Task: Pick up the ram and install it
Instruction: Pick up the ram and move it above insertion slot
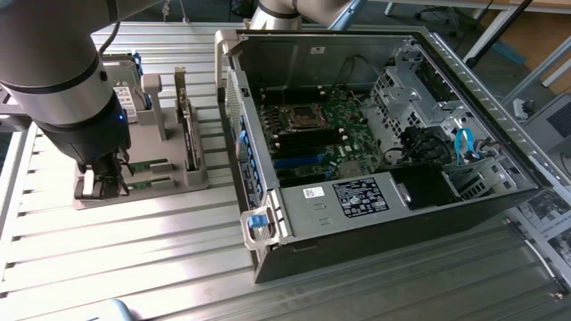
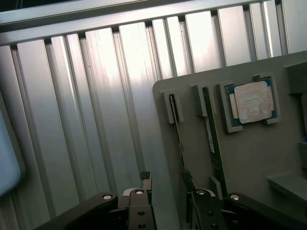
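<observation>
On the ribbed metal table (image 1: 134,241) sits a matt grey plastic tray (image 2: 259,158). The ram (image 2: 176,129), a thin green board stick, stands on edge in a slot near the tray's rim. Just beside it stands a 2nd look-alike stick (image 2: 211,139), then a square silver chip (image 2: 252,100) in a blue-edged pocket. The black claw (image 2: 165,187) hangs low at the ram's end, its 2 fingers set apart and gripping nothing. At the exterior view's right lies an open black computer case (image 1: 357,249), its green board bare. A hard drive (image 1: 134,103) stands at the tray's back, partly hidden by the thick silver arm (image 1: 53,67)
</observation>
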Controlling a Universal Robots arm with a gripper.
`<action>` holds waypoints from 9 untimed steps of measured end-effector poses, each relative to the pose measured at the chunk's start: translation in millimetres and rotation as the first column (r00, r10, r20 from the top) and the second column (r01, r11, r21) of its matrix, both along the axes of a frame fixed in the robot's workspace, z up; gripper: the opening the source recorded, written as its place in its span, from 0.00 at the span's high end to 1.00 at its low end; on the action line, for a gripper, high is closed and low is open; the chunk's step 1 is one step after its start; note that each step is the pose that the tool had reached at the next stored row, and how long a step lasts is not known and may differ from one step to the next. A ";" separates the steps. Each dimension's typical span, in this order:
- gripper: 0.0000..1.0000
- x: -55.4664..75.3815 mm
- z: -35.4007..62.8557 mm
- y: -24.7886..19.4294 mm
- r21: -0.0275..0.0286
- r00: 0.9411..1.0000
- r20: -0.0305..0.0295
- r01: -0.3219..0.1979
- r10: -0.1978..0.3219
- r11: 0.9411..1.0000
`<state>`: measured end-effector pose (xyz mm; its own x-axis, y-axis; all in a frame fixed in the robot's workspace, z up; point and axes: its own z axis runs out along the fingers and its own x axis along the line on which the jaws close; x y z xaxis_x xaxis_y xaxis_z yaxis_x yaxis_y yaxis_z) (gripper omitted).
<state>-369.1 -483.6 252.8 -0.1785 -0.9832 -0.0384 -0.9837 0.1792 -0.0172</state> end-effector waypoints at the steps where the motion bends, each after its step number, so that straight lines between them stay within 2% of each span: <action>1: 0.64 0.0 -0.3 0.0 0.000 1.000 0.000 0.000 0.000 1.000; 9: 0.64 0.0 -2.7 0.1 0.000 1.000 0.000 0.000 0.000 1.000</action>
